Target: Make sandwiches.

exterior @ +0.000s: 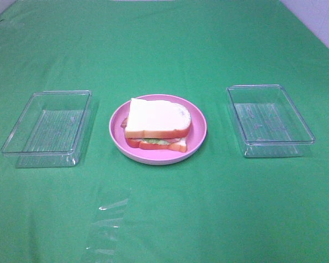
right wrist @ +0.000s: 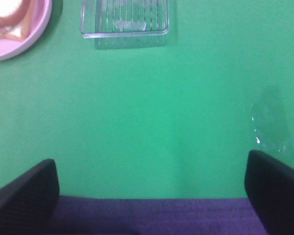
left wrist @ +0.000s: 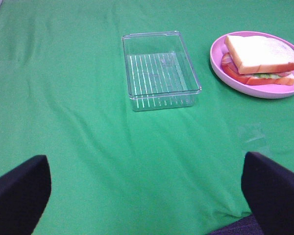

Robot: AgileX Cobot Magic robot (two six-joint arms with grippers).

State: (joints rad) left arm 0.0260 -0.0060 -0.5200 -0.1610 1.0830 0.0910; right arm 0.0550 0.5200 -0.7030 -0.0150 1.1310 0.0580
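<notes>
Black left gripper (left wrist: 137, 196) and right gripper (right wrist: 152, 191) hang spread apart, empty, near the surface's front edge. Mid-surface, the finished sandwich sits on a round pink plate (exterior: 200, 131), seemingly for serving, between two clear plastic trays (exterior: 77, 148) (exterior: 304, 139).
</notes>
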